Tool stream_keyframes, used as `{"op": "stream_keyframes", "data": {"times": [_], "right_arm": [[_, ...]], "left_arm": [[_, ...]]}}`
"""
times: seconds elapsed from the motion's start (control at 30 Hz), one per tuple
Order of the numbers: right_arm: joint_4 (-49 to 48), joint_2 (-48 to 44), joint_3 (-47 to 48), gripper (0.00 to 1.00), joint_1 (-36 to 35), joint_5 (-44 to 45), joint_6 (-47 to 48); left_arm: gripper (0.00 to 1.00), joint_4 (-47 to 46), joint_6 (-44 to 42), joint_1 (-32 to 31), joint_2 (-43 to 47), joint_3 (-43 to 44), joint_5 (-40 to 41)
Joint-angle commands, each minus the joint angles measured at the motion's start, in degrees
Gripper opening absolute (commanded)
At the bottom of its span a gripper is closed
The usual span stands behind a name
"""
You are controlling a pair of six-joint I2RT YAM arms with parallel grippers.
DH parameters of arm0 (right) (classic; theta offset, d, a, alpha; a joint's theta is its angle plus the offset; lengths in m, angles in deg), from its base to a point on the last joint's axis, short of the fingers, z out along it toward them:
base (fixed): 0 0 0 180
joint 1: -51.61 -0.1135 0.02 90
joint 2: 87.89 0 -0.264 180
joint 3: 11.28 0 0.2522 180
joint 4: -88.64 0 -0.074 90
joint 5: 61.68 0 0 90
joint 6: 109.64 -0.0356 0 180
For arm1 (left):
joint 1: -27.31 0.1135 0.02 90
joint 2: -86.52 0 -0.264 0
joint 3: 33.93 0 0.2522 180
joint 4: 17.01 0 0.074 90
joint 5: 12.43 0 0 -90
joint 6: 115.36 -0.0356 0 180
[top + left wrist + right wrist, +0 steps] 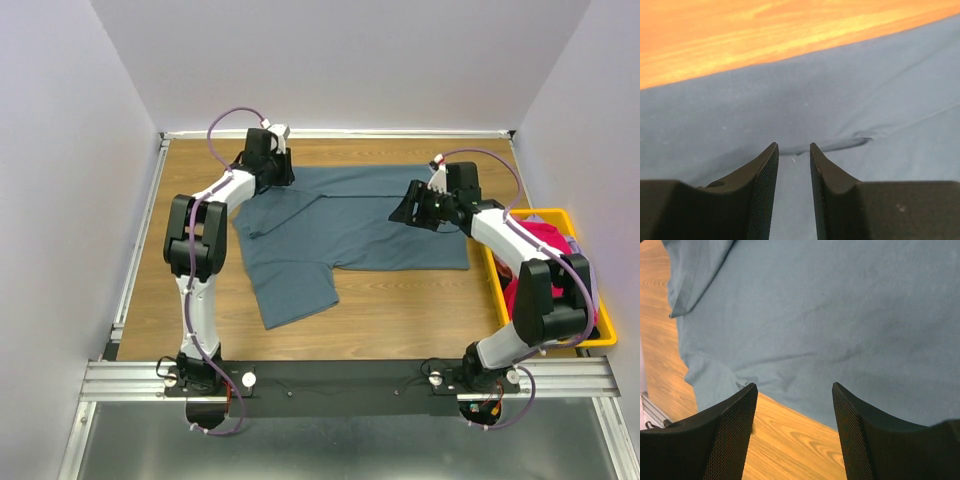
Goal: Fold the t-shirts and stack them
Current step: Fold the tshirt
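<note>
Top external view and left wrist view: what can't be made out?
1. Top external: the right arm hides much of the pink shirt in the yellow bin; anything beneath is unseen.
2. Left wrist: left pincer nearly closed; whether it pinches the blue-grey shirt is unclear.

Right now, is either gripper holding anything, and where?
Right gripper open over the shirt, holding nothing. Left gripper low on the shirt, jaws narrow; hold cannot be told.

T-shirt (350,225) flat on table (400,310) ctr; bin (555,212) at rt edge w/ more shirts (545,240) in it.
</note>
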Motion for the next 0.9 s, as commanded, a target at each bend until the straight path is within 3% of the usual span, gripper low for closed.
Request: {"op": "stream_keyframes", "data": {"times": [0.0,0.33,0.87], "right_arm": [[1.05,-3.33,-2.07,0.69,-0.35,-0.17,0.84],[1.58,-5.54,-4.53,0.69,-0.35,0.8,1.19],[1.93,-5.27,-3.83,0.69,-0.35,0.8,0.66]], "left_arm": [[0.39,2.3,-1.29,0.58,-3.76,2.88,-0.73],[0.39,2.92,-0.59,1.28,-7.72,4.11,-2.06],[0.39,3.09,0.2,1.37,-6.05,1.39,-4.78]]}}
